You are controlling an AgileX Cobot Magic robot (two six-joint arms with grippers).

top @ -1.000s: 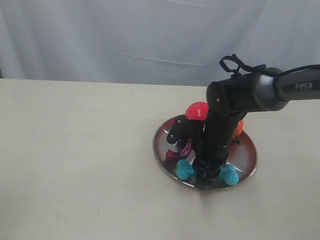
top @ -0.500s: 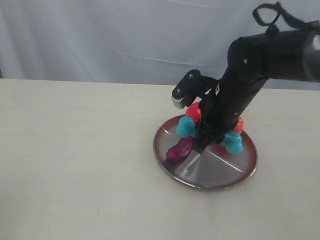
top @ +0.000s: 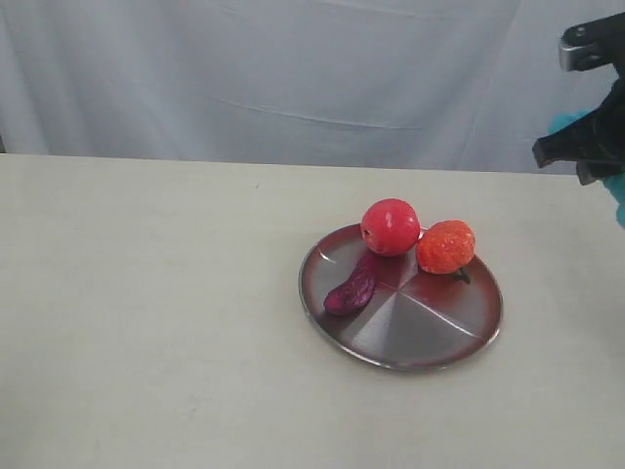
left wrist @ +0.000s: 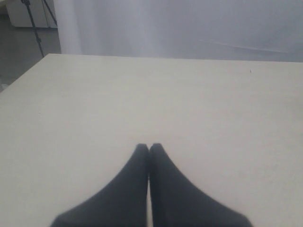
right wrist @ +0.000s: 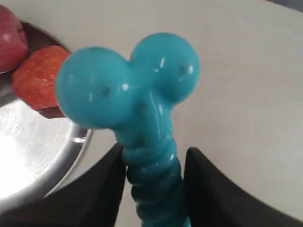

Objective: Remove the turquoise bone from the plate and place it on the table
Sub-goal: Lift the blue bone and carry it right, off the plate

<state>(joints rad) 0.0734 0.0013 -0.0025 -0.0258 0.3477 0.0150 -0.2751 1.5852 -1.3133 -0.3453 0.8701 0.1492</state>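
The right gripper (right wrist: 156, 156) is clamped on the ribbed shaft of the turquoise bone (right wrist: 142, 109). The bone's long axis runs crosswise to the fingers, a knobbed end sticking out on either side. It hangs in the air near the right edge of the table (top: 146, 293), off to the side of the plate (top: 430, 337). On the plate lie a red fruit (top: 391, 227), an orange fruit (top: 446, 246) and a purple piece (top: 352, 286). The left gripper (left wrist: 149, 147) is closed on nothing, above bare tabletop.
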